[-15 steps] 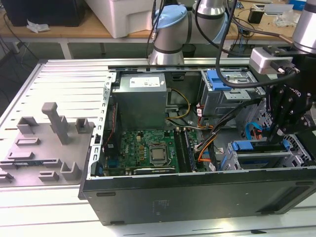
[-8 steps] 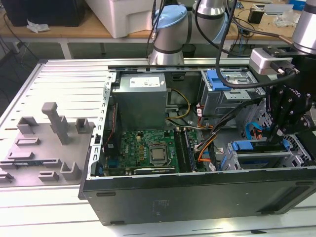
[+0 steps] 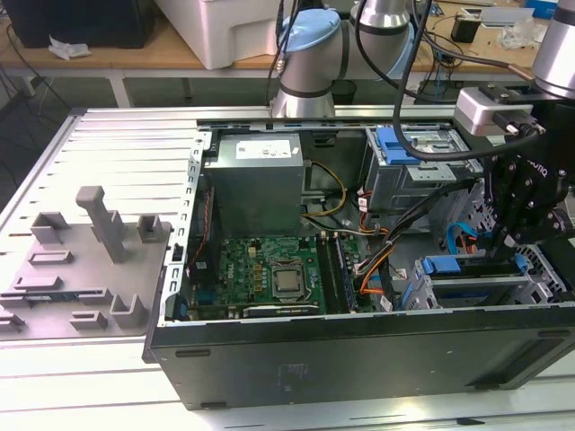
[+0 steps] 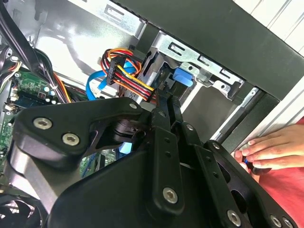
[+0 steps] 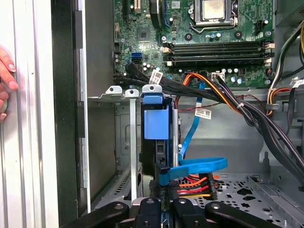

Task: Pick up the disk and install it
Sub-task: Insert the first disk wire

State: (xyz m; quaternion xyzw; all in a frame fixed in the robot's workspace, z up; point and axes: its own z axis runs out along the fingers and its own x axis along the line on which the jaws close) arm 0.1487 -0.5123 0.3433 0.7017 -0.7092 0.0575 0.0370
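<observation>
The disk (image 3: 472, 289) stands on edge in the silver drive cage (image 3: 539, 269) at the case's corner, on the exterior view's right. Its blue carrier bracket (image 5: 155, 118) sits between the cage's metal rails, and its far blue end (image 4: 184, 77) shows past my fingers. My black gripper (image 3: 510, 253) reaches down onto the disk's near end. In both wrist views my gripper (image 5: 165, 197) (image 4: 170, 102) has its fingers close together, shut on the thin dark edge of the disk. The silver body of the disk is mostly hidden by the cage.
A blue data cable (image 5: 199, 164) and an orange-red power plug (image 5: 192, 183) lie right beside my fingers. The motherboard (image 3: 269, 269), grey power supply (image 3: 256, 175) and an upper cage with a blue clip (image 3: 400, 148) fill the case. A person's hand (image 4: 270, 149) rests outside the case wall.
</observation>
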